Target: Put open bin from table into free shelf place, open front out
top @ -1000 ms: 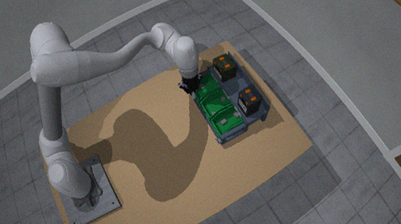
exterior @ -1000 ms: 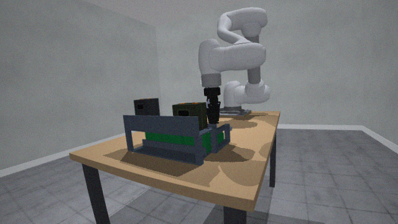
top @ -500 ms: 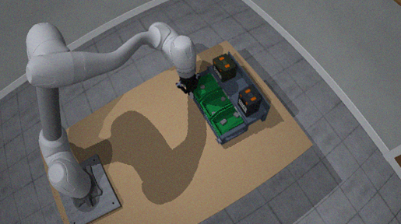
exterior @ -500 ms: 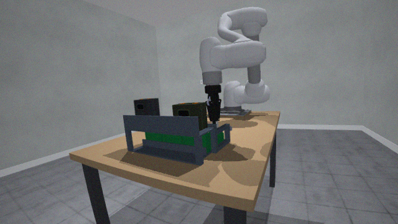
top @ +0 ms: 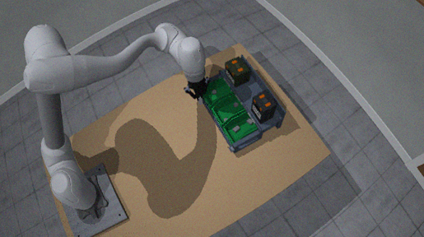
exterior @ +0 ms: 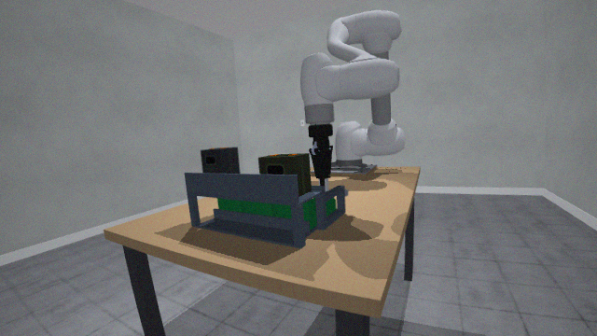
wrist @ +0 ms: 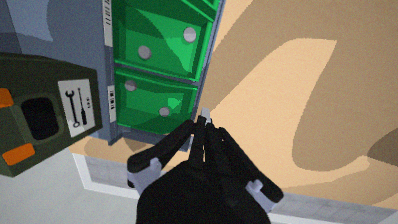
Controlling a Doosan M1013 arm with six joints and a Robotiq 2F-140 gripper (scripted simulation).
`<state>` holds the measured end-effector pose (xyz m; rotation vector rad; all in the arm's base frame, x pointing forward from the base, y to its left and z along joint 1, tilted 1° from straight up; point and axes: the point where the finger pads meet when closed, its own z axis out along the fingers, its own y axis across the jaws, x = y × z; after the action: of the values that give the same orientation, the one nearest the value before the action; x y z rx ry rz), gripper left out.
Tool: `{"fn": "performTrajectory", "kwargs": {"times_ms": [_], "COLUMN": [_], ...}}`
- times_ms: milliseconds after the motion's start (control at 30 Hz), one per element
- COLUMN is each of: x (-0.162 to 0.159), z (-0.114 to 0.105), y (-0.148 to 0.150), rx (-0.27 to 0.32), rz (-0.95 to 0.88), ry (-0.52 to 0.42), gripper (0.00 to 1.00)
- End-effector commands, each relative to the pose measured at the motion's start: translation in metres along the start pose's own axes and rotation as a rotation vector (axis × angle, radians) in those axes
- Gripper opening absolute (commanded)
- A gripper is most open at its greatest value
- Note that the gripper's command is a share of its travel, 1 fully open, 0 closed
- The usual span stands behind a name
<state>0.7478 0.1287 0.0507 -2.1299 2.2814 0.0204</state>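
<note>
- The pincer (wrist: 204, 121) hung clenched, fingertips pressed together with nothing seen between them, at the shelf's (top: 278, 117) front lip.
- The green end bin (top: 217, 89) stood in the row with two other bins, just past the fingertips.
- Its long axis ran straight away from the pincer, under the board.

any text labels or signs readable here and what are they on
No readable words or numbers.
Sign: a white label with a wrench and a screwdriver pictogram, on the dark green box.
Small white strips on the shelf behind the green bins: too small to read.
</note>
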Motion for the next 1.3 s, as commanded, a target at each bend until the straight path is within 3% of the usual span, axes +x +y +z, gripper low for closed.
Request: {"fn": "performTrajectory", "kwargs": {"times_ms": [0, 400, 833, 1267], "x": [0.000, 0.000, 0.000, 0.000], "z": [0.000, -0.017, -0.057, -0.060], "y": [0.000, 0.000, 0.000, 0.000], "rx": [0.000, 0.000, 0.000, 0.000], "rz": [0.000, 0.000, 0.000, 0.000], "ry": [0.000, 0.000, 0.000, 0.000], "gripper": [0.00, 0.00, 0.00, 0.00]}}
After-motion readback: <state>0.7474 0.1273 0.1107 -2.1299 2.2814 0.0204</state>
